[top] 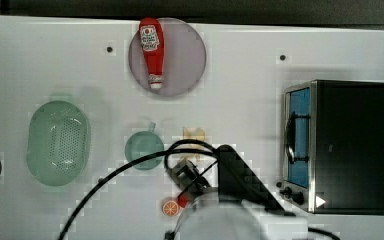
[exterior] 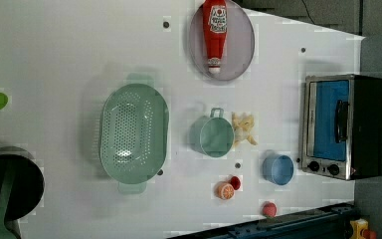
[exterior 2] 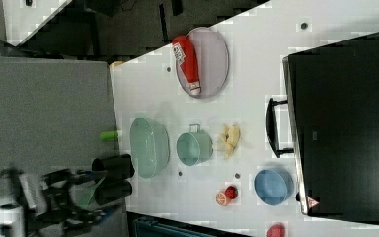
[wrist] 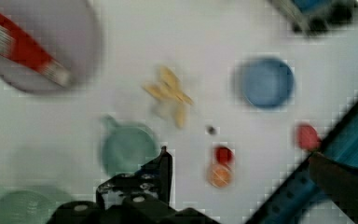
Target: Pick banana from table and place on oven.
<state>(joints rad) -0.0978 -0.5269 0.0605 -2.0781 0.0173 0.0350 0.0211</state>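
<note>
- In the top view, going from the left, we saw a green colander [top: 58, 142], then a small green cup [top: 144, 149] lying on the white table [top: 240, 75].
- Just right of that cup lay the banana [top: 194, 134], flat on the table with its peel flaps splayed, partly hidden by the arm's cables.
- The arm [top: 240, 175] reached in from the top view's bottom edge, and its wrist hung over the table beside the banana, well above it.
- In the wrist view, the gripper [wrist: 135, 186] pointed down at the table with its fingers spread wide and nothing between them.
- Farthest right stood the black oven [top: 350, 145], well apart from the banana, its glass door facing the banana.
</note>
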